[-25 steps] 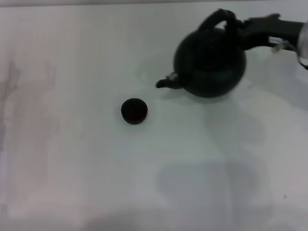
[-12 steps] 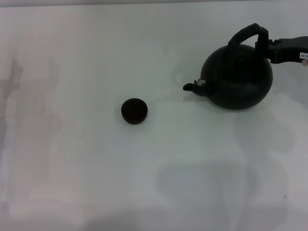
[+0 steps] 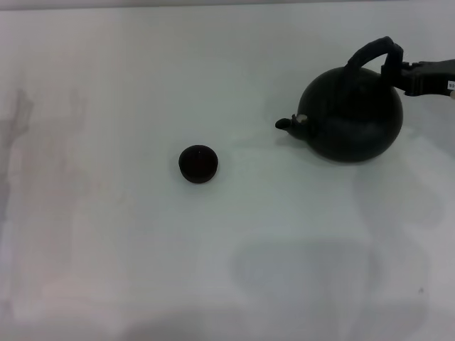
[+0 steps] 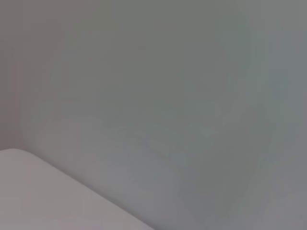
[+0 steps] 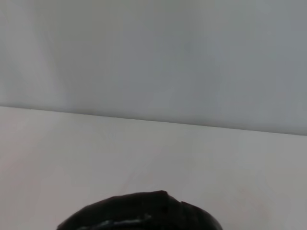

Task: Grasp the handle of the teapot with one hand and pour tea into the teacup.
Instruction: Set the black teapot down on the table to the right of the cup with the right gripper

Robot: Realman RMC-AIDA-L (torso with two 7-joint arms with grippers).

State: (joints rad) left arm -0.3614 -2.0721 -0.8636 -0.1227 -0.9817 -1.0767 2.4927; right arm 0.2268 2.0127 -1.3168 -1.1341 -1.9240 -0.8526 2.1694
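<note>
The round matte-black teapot [image 3: 352, 117] is at the right of the head view, upright, its short spout [image 3: 288, 123] pointing left toward the teacup. The black arched handle [image 3: 370, 51] spans its top. My right gripper [image 3: 395, 71] reaches in from the right edge and is shut on the handle's right end. The tiny dark teacup [image 3: 198, 163] stands on the white table, well apart to the left of the spout. I cannot tell whether the teapot touches the table. A dark rounded shape [image 5: 139, 211] fills the bottom of the right wrist view. My left gripper is out of view.
The white table [image 3: 106, 234] carries nothing else. Faint shadows lie at its left side and near its front edge. The left wrist view shows only plain pale surfaces.
My right gripper has carried the teapot to the right, away from the teacup, and levelled it upright. The teacup has not moved.
</note>
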